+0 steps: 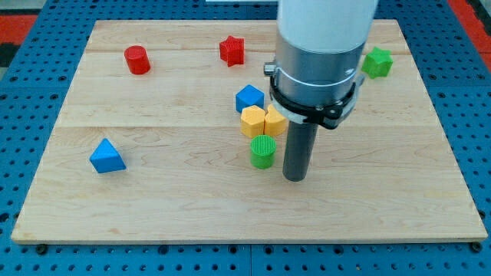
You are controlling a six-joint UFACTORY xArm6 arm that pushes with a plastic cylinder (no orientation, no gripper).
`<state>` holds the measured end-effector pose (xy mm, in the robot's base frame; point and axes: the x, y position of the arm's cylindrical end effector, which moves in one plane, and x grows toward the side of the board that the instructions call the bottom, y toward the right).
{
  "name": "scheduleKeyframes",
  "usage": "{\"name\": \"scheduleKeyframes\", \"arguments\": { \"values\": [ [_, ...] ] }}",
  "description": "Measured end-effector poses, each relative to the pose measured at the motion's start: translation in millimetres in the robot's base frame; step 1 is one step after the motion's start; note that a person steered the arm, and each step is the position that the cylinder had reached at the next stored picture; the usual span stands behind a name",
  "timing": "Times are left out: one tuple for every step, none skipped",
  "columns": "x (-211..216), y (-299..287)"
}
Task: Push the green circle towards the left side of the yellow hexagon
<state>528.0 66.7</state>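
The green circle (pixel 262 151) is a short ribbed green cylinder standing on the wooden board, just below two yellow blocks. The yellow hexagon (pixel 252 121) sits directly above it, touching a second yellow block (pixel 275 120) on its right. My tip (pixel 295 177) rests on the board just right of the green circle and slightly lower, with a small gap between them. The arm's grey body hides the board above and right of the yellow blocks.
A blue block (pixel 249 97) touches the yellow hexagon from above. A red star (pixel 232 50) and a red cylinder (pixel 137 60) lie near the view's top. A green star (pixel 377 62) is at the top right. A blue triangle (pixel 107 156) is at the left.
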Motion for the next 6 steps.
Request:
{"name": "scheduleKeyframes", "arguments": {
  "values": [
    [-6,-33],
    [-14,-76],
    [-17,-78],
    [-35,-74],
    [-54,-74],
    [-60,-74]
  ]
}}
